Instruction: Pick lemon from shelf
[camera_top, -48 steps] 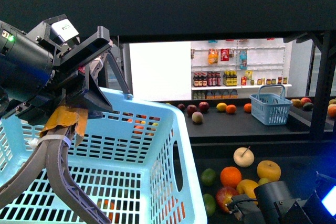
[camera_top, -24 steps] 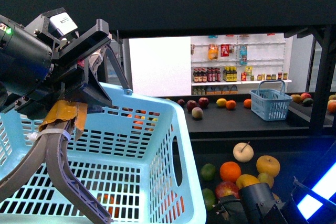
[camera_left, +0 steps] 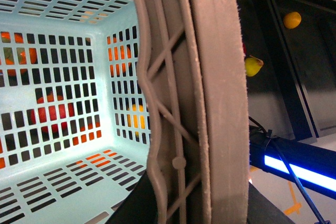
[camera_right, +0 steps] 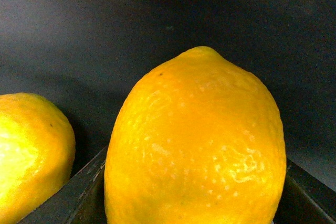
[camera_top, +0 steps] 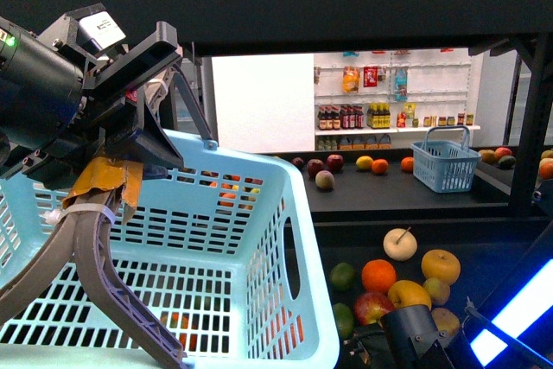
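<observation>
**Front view:** The left arm (camera_top: 43, 101) reaches in from the upper left with its wrist tipped downward. The left tool (camera_top: 86, 300) is at the near side of a light-blue basket (camera_top: 294, 213) with a grey-brown handle. The spread of the tool's fingers cannot be told from here. The right arm (camera_top: 413, 334) lies low in the bottom right corner, pushed in under the fruit heap (camera_top: 389, 278) on the lower tier of the black shelf (camera_top: 346, 6).

**Left wrist view:** The basket's broad handle (camera_left: 215, 103) runs along the middle, with the basket's slotted inside (camera_left: 63, 51) behind it.

**Right wrist view:** The lemon (camera_right: 195, 129) fills the frame, apparently standing on end on the dark tier. It sits between the two dark finger edges (camera_right: 73, 203) of the right tool (camera_right: 195, 211). Whether they press it cannot be told. Another yellow fruit (camera_right: 29, 156) lies just beside it.
</observation>
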Motion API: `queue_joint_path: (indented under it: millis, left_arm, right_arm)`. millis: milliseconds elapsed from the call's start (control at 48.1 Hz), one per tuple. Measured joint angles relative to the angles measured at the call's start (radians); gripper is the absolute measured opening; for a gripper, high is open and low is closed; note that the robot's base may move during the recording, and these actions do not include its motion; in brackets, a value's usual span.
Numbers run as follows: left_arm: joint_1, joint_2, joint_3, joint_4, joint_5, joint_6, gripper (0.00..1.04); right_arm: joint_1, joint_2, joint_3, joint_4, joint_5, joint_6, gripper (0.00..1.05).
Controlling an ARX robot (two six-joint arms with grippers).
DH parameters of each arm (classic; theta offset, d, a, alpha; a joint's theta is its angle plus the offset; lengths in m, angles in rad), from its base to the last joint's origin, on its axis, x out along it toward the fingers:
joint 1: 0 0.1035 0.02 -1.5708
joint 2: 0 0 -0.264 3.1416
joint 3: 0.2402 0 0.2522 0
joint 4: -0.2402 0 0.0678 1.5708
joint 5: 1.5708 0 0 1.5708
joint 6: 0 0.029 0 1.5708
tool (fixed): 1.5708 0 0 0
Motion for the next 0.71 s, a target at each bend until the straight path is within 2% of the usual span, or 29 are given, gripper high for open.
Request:
queue_joint_path:
  millis: [416, 541, 707]
  left_arm:
    - [0.000, 0.000, 0.000, 0.000, 0.000, 0.000, 0.17]
    - [0.000, 0.000, 0.000, 0.000, 0.000, 0.000, 0.17]
    - [0.000, 0.000, 0.000, 0.000, 0.000, 0.000, 0.17]
  right_arm:
    - [-0.027, -0.069, -0.070, 0.048, -0.011, 0.002, 0.71]
    - [-0.053, -0.173, -0.144, 0.082, -0.034, -0.008, 0.71]
    - [-0.122, -0.462, -0.251, 0.087, -0.115, -0.011, 0.71]
